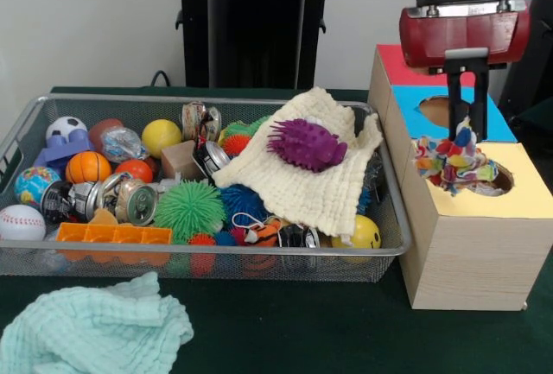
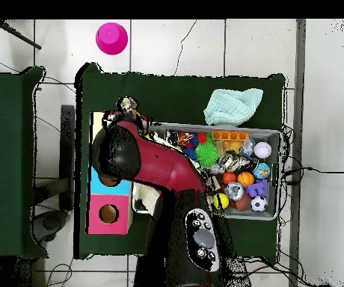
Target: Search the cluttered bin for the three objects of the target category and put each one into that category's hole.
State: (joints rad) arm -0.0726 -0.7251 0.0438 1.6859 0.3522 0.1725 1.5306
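Gripper (image 1: 467, 136), from the front, pinches the crinkly wad (image 1: 453, 163) by its top over the yellow box's hole (image 1: 494, 180), so expect light, slippery, springy film; overhead, your arm (image 2: 160, 168) hides it.

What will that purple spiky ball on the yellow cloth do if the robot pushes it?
The purple spiky ball is roundish, so it would probably roll, though its soft-looking spikes may slow it. It sits high on the rumpled yellow cloth, which would likely slide or bunch, so the ball might tumble down among the toys.
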